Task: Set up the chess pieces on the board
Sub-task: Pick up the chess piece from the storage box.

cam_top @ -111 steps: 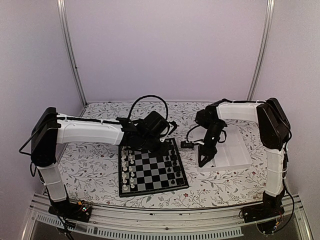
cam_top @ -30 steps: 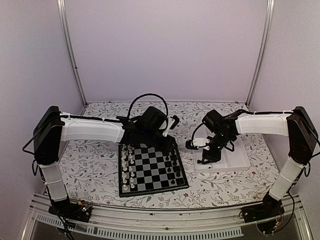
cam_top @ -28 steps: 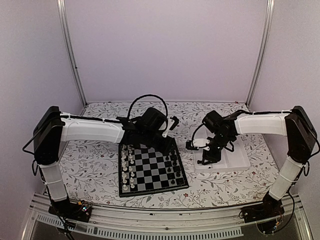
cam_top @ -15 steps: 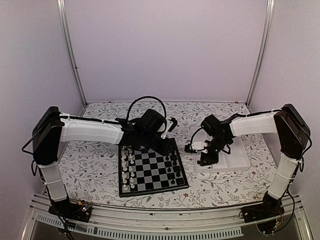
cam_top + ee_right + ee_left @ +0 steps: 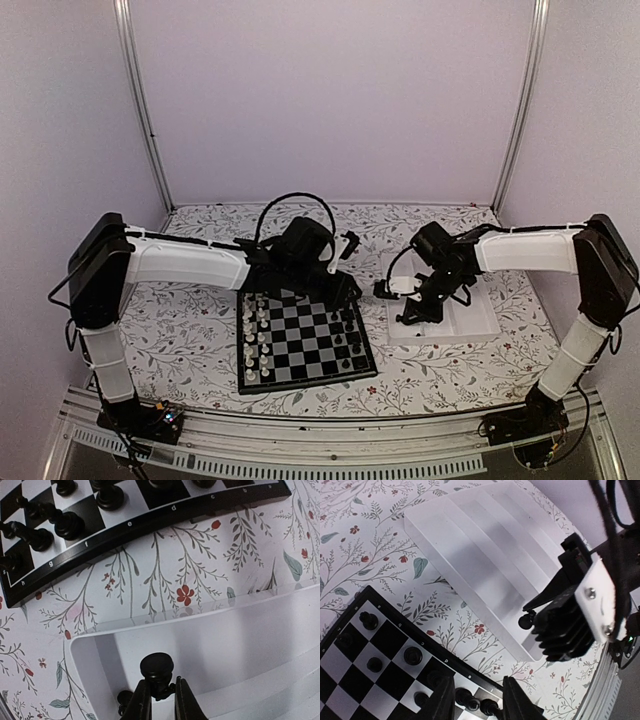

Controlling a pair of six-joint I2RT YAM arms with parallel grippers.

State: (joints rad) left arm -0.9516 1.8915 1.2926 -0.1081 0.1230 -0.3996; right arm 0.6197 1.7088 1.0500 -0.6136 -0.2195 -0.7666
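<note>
Pick step: right claw (image 5: pixel 159 692) pinched on black pawn (image 5: pixel 157 666), tray (image 5: pixel 240 630) corner, 3 o'clock of board (image 5: pixel 150 524); left claw (image 5: pixel 477 705) agape, empty, over board edge. Next, likely: lift straight, carry toward 9 o'clock, vacant square.

Lab booth: alu frame posts (image 5: pixel 140 100), plain walls (image 5: pixel 330 100) (floral tablecloth (image 5: pixel 190 335)).

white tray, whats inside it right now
One black chess piece, pinched between the fingers of the right gripper near a corner of the tray, and a second black piece beside it, half hidden by them. The floor under the gripper is mostly bare.
</note>
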